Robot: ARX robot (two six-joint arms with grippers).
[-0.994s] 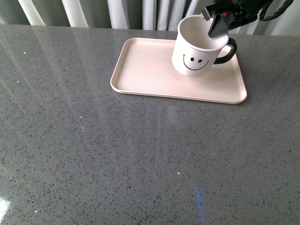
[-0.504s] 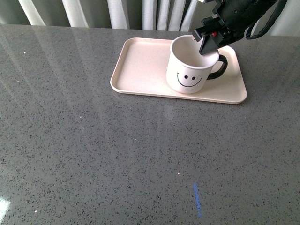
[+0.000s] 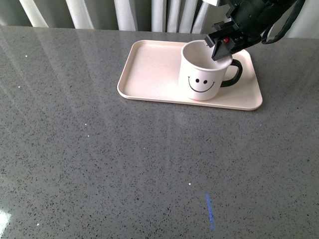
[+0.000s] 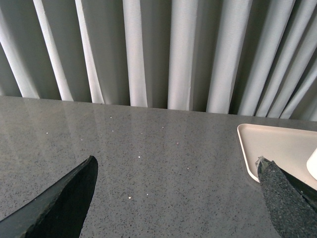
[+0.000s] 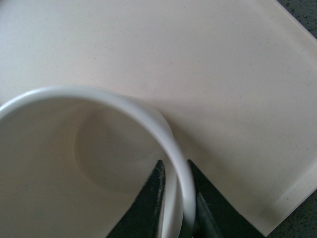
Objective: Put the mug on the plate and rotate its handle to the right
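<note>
Front view: cream-white smiley ceramic mug [image 3: 202,74] sits on pale pink rectangular plate [image 3: 149,69], black handle [image 3: 234,72] already right; right gripper [image 3: 222,47] jaws pinch rim, release pending.

Right gripper [image 3: 223,46] reaches down from upper right, jaws pinched tight on the mug [image 3: 203,74] rim. Left gripper [image 4: 176,196] spread wide, holding nothing.

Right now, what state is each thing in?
mug: upright on the tray, empty, smiley facing the camera
handle: pointing right
plate: flat on the counter, bearing the mug
right pincer: shut on the mug's rim
left pincer: open, holding nothing
</note>
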